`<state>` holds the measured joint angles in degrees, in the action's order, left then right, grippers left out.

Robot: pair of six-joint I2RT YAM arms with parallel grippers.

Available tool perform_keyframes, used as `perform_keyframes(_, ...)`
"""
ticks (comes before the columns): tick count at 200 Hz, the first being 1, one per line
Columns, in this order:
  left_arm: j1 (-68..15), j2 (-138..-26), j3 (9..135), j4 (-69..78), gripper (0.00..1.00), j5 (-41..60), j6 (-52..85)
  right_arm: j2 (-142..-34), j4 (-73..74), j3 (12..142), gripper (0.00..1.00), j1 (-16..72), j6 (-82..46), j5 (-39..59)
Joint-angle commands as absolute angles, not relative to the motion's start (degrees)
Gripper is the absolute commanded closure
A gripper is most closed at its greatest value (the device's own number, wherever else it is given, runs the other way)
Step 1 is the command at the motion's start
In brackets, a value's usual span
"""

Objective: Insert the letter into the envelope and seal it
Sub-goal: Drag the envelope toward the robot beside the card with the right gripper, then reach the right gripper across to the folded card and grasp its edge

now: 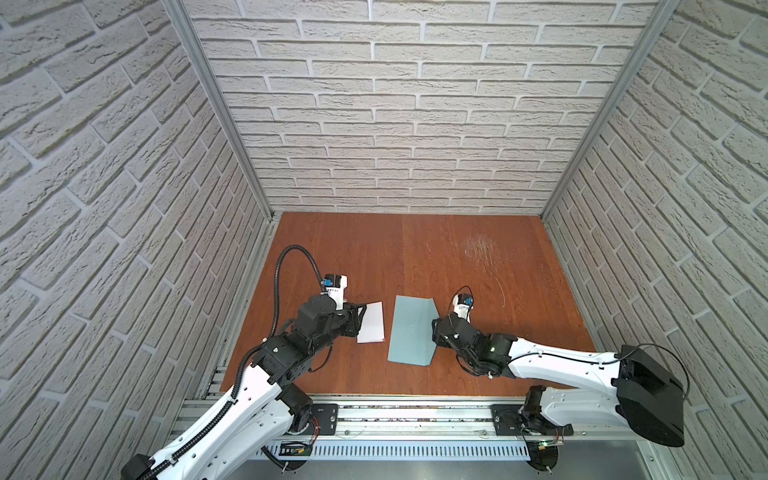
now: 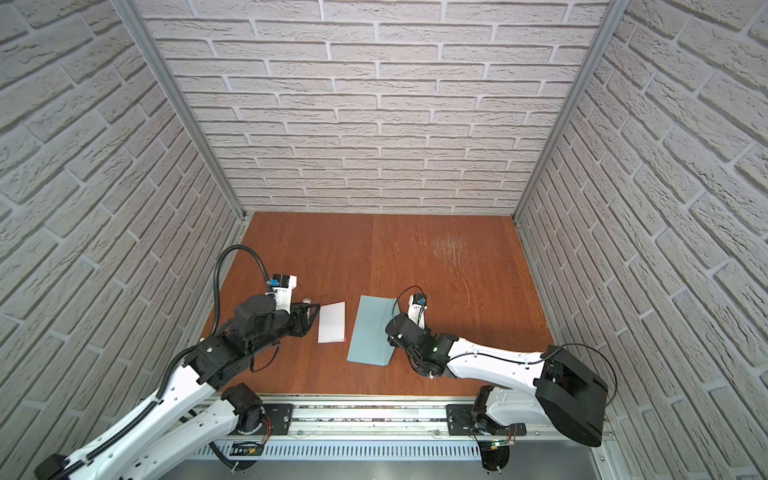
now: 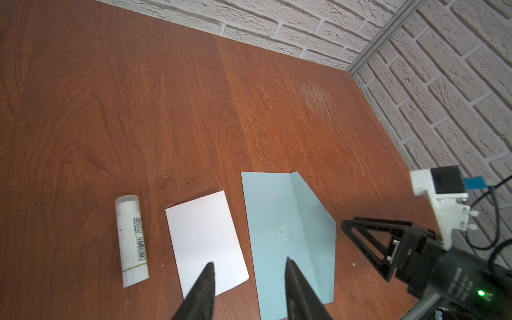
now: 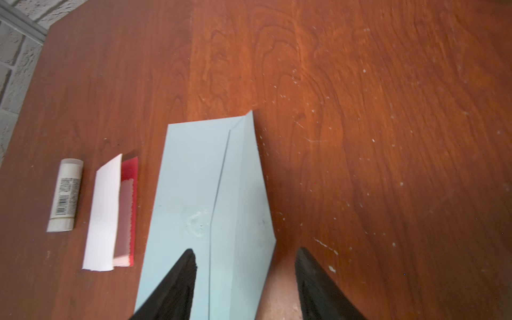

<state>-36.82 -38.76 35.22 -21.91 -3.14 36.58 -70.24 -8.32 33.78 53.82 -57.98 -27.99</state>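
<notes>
Two paper items are laid side by side on the wooden table [image 1: 457,257], with a narrow strip of bare wood between them. The envelope [image 1: 411,332] is placed near the middle, its long axis running from the near edge toward the back wall and leaning slightly. Its flap is folded open along the long side and points toward the right arm, its crease seen raised in the right wrist view. The letter [image 1: 371,322] is set just left of the envelope, with its long axis nearly parallel, white face up. Red edging [image 4: 130,210] is shown along its side facing the envelope. A white stick [image 3: 130,239] is laid beyond the letter, also parallel. The left gripper [image 3: 249,266] is held with its fingers moderately apart and nothing between them, one tip over the letter and one over the envelope. The right gripper [image 4: 245,249] is spread wide across the flap's tip and grips nothing.
</notes>
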Motion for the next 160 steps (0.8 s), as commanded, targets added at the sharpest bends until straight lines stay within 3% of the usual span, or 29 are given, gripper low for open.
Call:
perform_keyframes(1,-36.28,-38.39,36.08,-19.13,0.56,-5.15,36.46,-67.95,-13.14,38.67,0.39,53.66,-50.74,-28.17)
perform_keyframes(46,-34.52,-36.09,34.2,-18.88,0.53,-6.58,37.08,-70.47,-9.03,43.64,0.42,53.64,-44.74,-19.38)
perform_keyframes(94,-30.76,-33.45,32.96,-21.73,0.49,-7.01,38.25,-84.07,0.52,49.75,0.46,53.66,-44.26,-4.62)
perform_keyframes(160,-27.39,-31.15,32.08,-27.59,0.45,-6.72,38.45,-99.02,9.97,54.52,0.46,53.57,-49.75,3.32)
